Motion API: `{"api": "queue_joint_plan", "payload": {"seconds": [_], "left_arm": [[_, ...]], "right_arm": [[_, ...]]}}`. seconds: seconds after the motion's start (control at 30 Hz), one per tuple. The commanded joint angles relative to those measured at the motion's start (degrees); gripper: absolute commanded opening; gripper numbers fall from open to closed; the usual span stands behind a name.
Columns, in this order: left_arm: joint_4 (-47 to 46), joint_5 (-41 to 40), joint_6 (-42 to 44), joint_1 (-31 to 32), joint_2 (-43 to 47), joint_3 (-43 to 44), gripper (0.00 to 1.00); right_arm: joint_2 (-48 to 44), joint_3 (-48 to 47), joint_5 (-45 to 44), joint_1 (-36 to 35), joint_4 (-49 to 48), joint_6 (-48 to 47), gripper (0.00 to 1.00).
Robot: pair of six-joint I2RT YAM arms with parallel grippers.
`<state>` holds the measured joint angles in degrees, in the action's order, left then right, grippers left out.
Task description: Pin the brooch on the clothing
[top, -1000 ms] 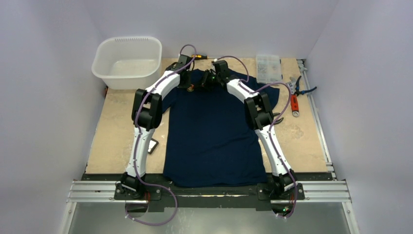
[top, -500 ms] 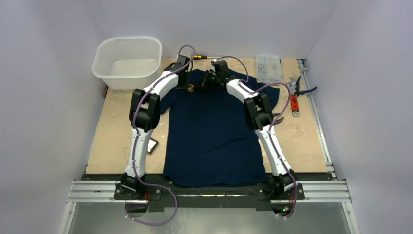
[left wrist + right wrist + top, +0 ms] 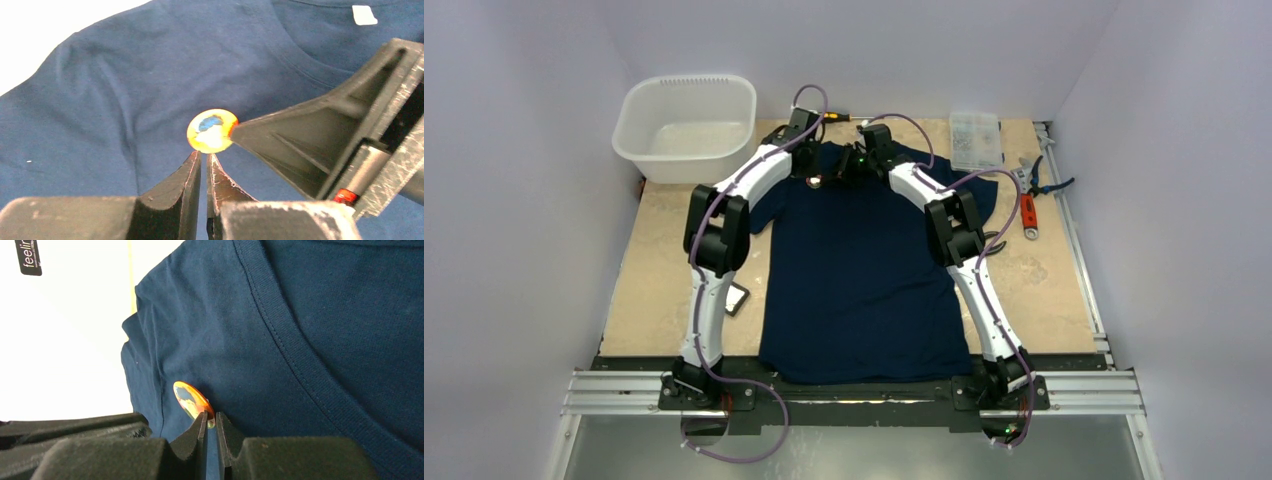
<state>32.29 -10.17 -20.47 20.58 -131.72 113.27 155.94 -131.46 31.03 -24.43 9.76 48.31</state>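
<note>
Matt navy knit cloth for the shirt [image 3: 115,95], ribbed along the collar [image 3: 300,365]. Smooth, glossy face on the brooch [image 3: 212,130]. Matt black plastic on the fingers [image 3: 172,192], scuffed pale at the edges. Mottled wood-like board for the table [image 3: 664,270]. Translucent white plastic for the tub [image 3: 638,112].

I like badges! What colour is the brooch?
Orange-yellow brooch with a blue-white patch; left wrist view.

brooch [image 3: 212,131] on T-shirt [image 3: 100,110] beside collar [image 3: 300,65], left pincer [image 3: 205,159] just before it, right pincer [image 3: 210,419] at its edge
</note>
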Motion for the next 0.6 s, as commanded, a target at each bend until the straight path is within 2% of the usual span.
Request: {"api": "queue_joint_plan", "payload": {"seconds": [0.0, 0.17, 0.57], "left_arm": [[-3.00, 1.39, -1.74, 1.75, 0.26, -0.49, 0.08], [-3.73, 1.39, -2.04, 2.17, -0.89, -1.19, 0.08], [-5.13, 1.65, -2.21, 2.27, -0.65, -2.44, 0.08]], "right_arm": [[-2.13, 0.84, -3.05, 0.00, 3.60, -2.88, 0.14], [-3.56, 1.20, -3.92, 0.38, 4.24, -3.75, 0.22], [-5.41, 1.12, -4.35, 0.78, 5.08, -4.02, 0.26]]}}
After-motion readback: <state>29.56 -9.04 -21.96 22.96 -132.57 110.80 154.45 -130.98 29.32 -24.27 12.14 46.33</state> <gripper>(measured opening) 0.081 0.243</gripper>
